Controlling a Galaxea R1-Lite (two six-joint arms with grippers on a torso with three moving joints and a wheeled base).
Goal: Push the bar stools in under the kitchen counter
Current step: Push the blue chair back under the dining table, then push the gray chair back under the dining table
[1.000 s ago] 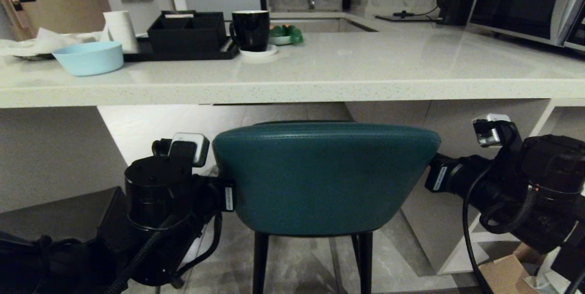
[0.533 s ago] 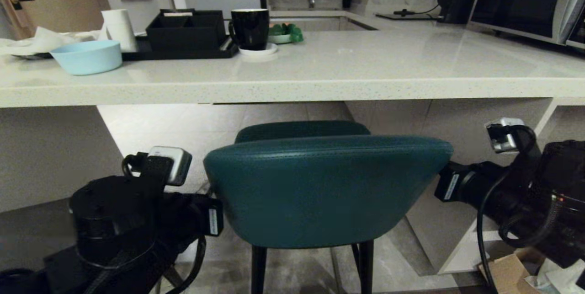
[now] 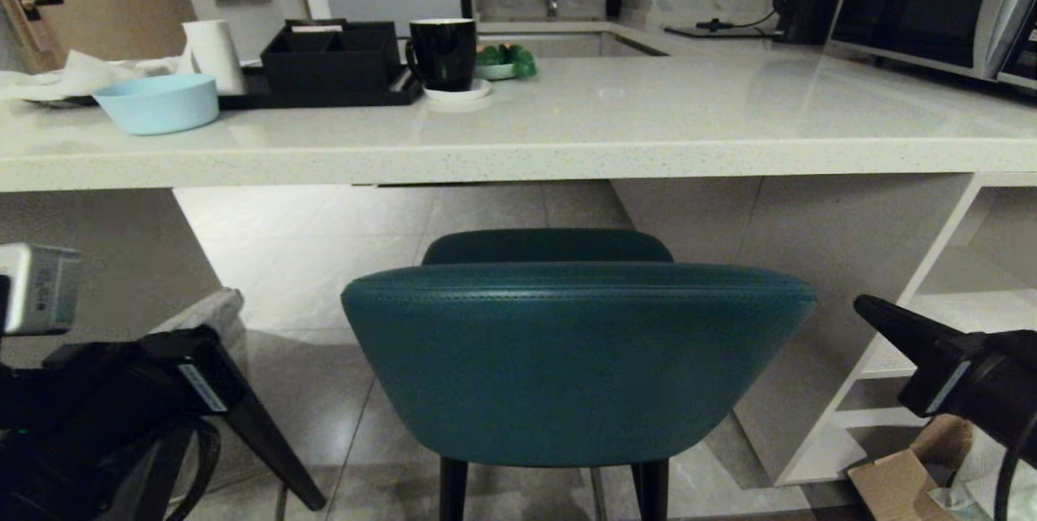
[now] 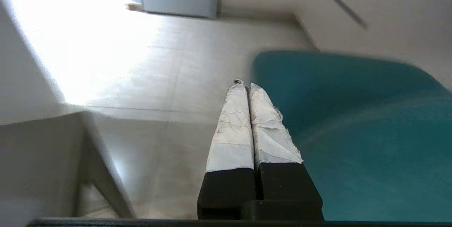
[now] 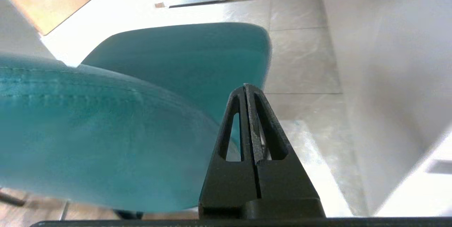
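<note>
Clutter — blue bowl point(image 3: 157, 102), black mug point(image 3: 443, 53) — tops counter point(image 3: 518, 160); teal stool point(image 3: 577, 359) below; both grippers' fingers point(image 4: 247, 124) closed, empty.

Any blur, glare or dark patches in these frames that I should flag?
Head view: dim, teal stool sharp, both arms dark in the lower corners. Left wrist view: floor blown out by glare, stool streaked with motion blur. Right wrist view: floor overexposed near the top, stool back softly blurred, right gripper sharp.
</note>
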